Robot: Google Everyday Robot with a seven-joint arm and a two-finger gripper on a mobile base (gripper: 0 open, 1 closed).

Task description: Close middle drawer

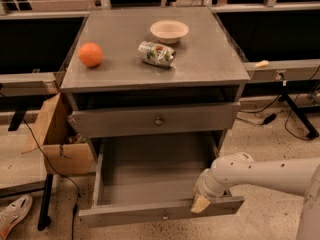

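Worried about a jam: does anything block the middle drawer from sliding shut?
Nothing visible does. The middle drawer looks empty inside, and the gripper is at the right end of its front panel, with nothing between them.

The white arm (270, 174) reaches in level from the right edge, its wrist bent downward; the gripper (201, 204) points down, low and right of centre.

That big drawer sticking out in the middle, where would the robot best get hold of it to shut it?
Probably the flat front panel of the middle drawer, approached from the front. Its small knob offers little to grip, while the broad face suits a straight push inward. The gripper sits at that front's top edge, right of centre.
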